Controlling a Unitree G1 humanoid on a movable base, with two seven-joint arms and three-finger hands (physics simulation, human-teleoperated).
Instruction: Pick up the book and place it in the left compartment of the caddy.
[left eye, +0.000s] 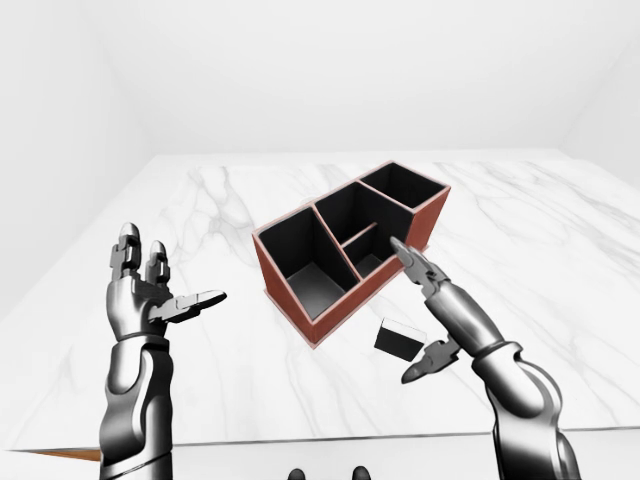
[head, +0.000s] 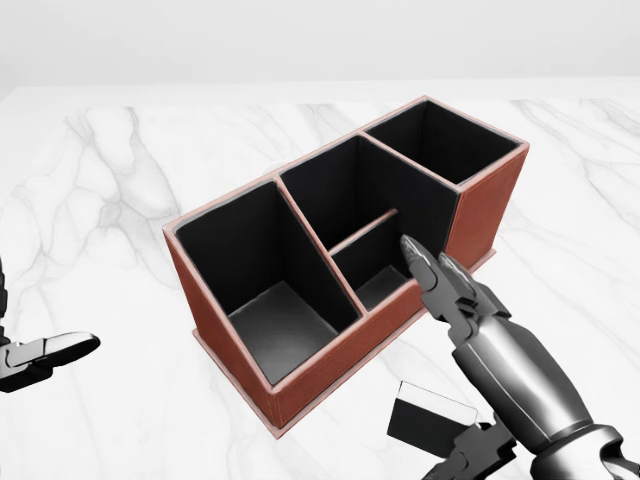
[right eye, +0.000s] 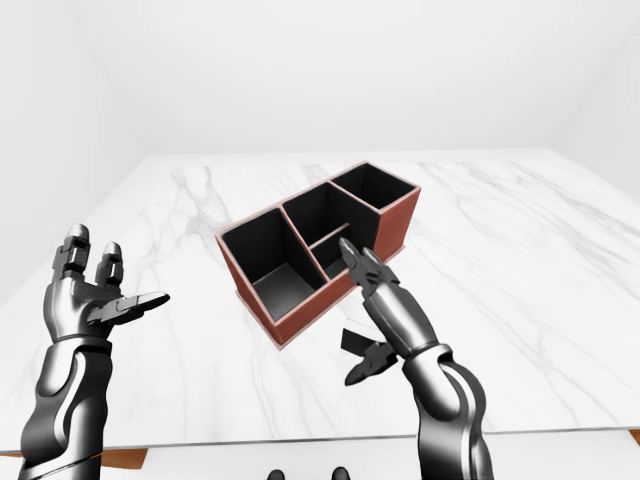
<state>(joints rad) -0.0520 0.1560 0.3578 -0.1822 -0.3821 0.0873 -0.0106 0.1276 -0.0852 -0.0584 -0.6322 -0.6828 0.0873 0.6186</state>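
The caddy (head: 340, 290) sits on the white marble counter (left eye: 560, 260), turned at an angle so that its long side runs from lower left to upper right in the head view; its walls are reddish brown outside and black inside; it has a large compartment at its left end, a middle section split by a short divider, and another compartment at the upper right end; all of them show only their dark floors and walls.

The book (left eye: 399, 339), a small dark block with a pale edge, stands upright on the counter just below the caddy's long near wall, outside every compartment.

The right hand (left eye: 425, 320) reaches over that spot; its two long fingers (head: 440, 275) are stretched straight toward the caddy's middle section, and the thumb hangs apart below them beside the book; the hand is spread wide and grips nothing; whether the thumb touches the book cannot be told.

The left hand (left eye: 150, 298) is raised well to the left of the caddy, its fingers upright and thumb stuck out sideways, spread wide and holding nothing.
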